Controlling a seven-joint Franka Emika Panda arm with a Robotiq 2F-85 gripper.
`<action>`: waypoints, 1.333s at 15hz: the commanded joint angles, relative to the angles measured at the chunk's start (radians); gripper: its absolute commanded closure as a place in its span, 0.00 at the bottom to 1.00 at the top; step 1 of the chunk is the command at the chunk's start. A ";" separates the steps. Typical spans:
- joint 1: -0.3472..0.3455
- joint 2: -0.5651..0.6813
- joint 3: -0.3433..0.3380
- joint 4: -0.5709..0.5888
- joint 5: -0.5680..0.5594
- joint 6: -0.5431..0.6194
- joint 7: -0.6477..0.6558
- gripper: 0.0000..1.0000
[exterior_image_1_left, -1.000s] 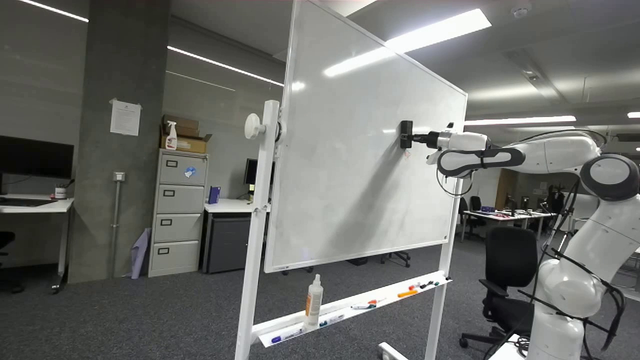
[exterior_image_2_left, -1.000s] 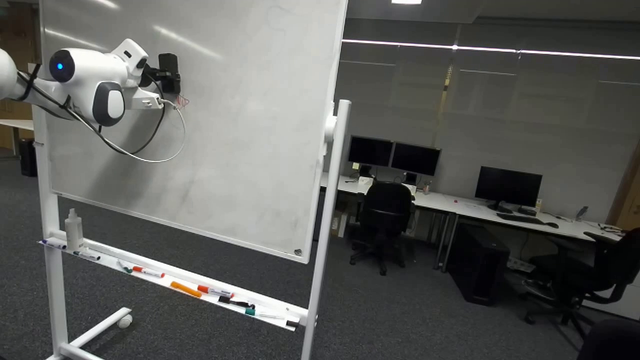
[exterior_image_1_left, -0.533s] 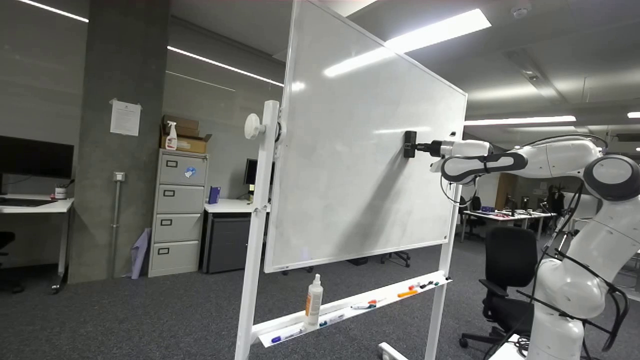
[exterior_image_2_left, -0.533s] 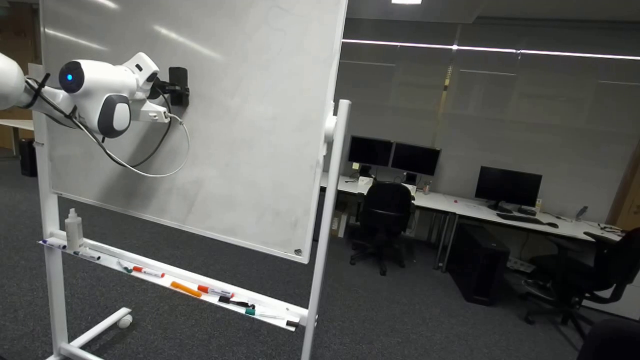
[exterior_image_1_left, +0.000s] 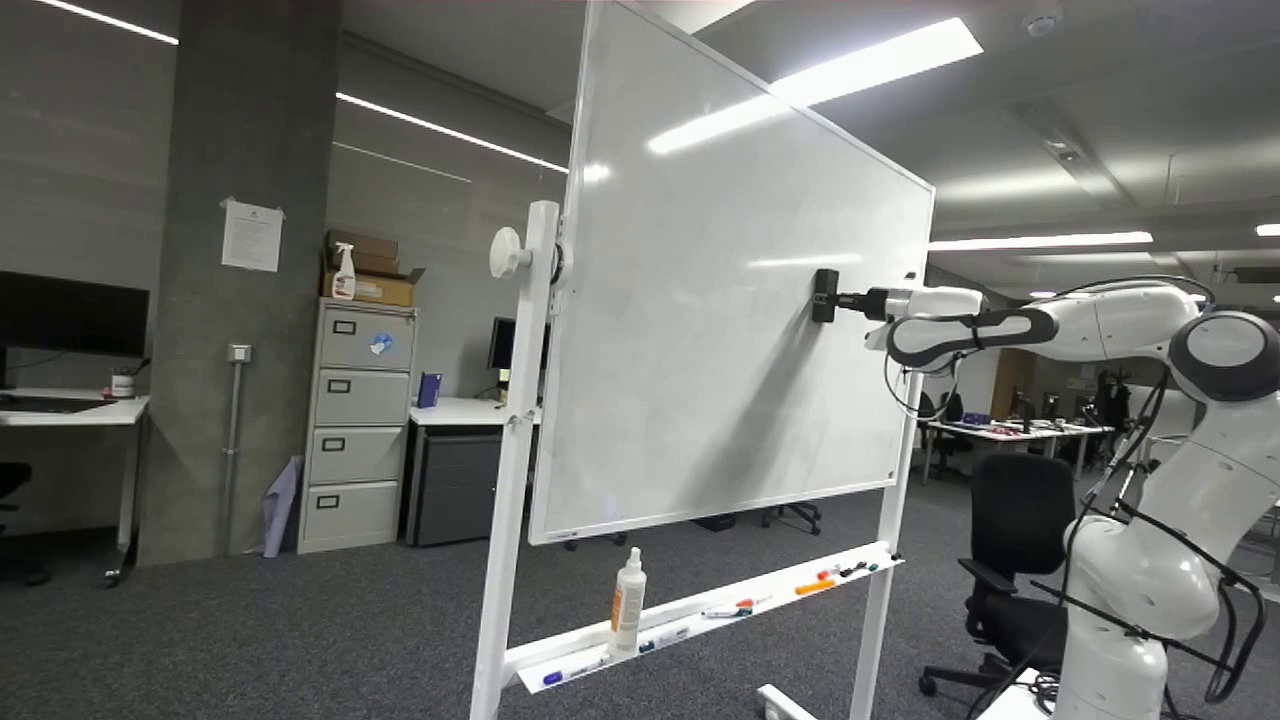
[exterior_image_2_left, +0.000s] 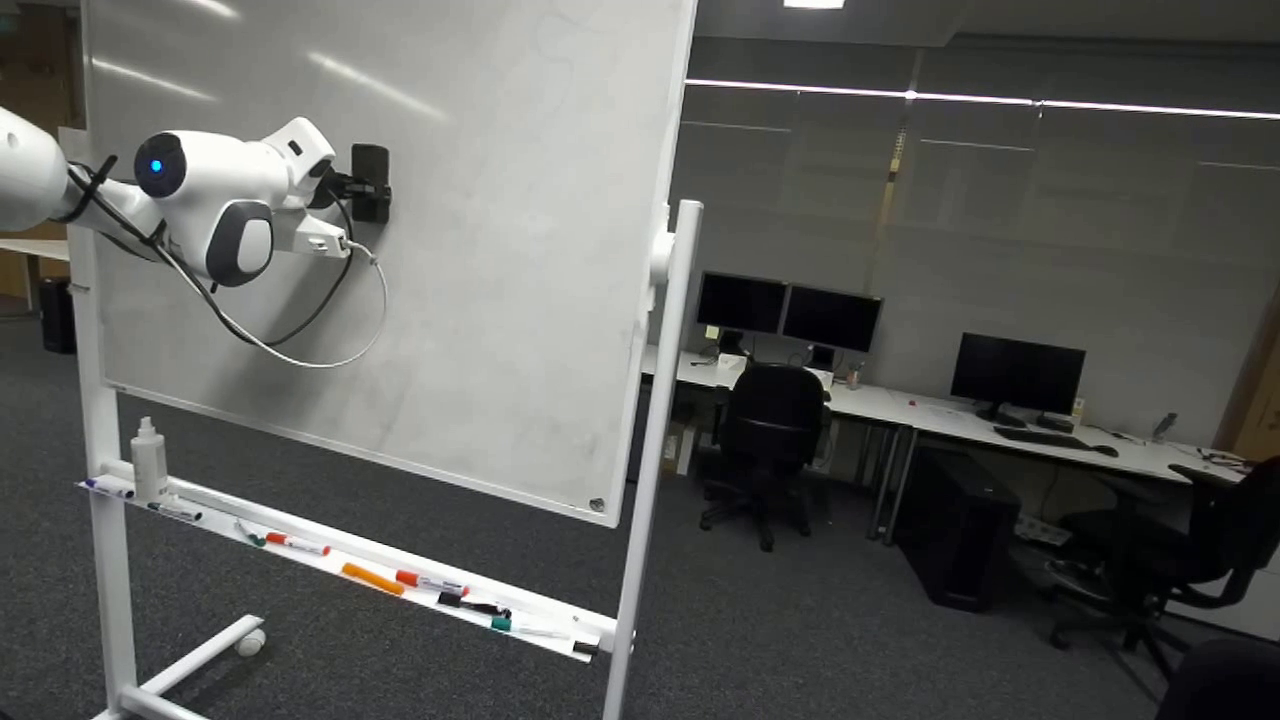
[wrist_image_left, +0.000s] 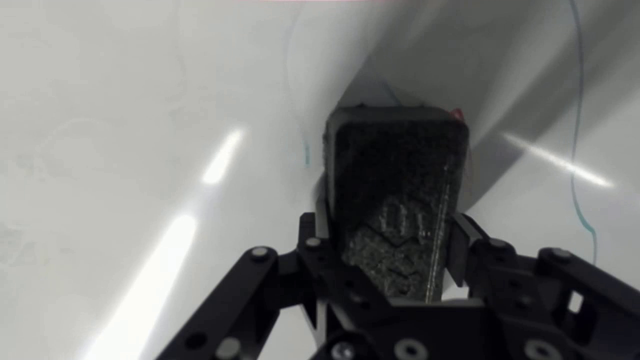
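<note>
A black whiteboard eraser (wrist_image_left: 395, 165) is clasped on both sides by my gripper (wrist_image_left: 391, 230), whose jaws are shut around its lower half in the wrist view. In both exterior views the eraser (exterior_image_1_left: 825, 296) appears upright and flat against the whiteboard (exterior_image_1_left: 690, 340); whether it fully touches cannot be told. A small bit of red mark (wrist_image_left: 457, 115) peeks out at the eraser's upper right corner. Thin teal line (wrist_image_left: 580, 100) traces run down the board beside it. Seen from the arm's side, the gripper (exterior_image_2_left: 348, 187) meets the board on its upper left part.
Below the board, a white ledge (exterior_image_2_left: 540, 606) carries a spray bottle (exterior_image_1_left: 628, 605), an orange marker (exterior_image_2_left: 372, 578) and several other markers. A loose white cable (exterior_image_2_left: 340, 364) loops under the wrist. An office chair (exterior_image_1_left: 1020, 540) stands near the arm's base.
The arm and the held eraser have moved down the board, and slightly right in both exterior views. The red scribble seen below the eraser a second ago no longer shows in the exterior views.
</note>
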 joint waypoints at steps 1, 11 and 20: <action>-0.007 0.083 -0.078 0.061 0.010 0.000 -0.009 0.69; -0.004 -0.004 -0.107 0.003 0.004 0.000 0.003 0.44; 0.005 -0.021 -0.062 -0.023 -0.012 -0.002 -0.009 0.69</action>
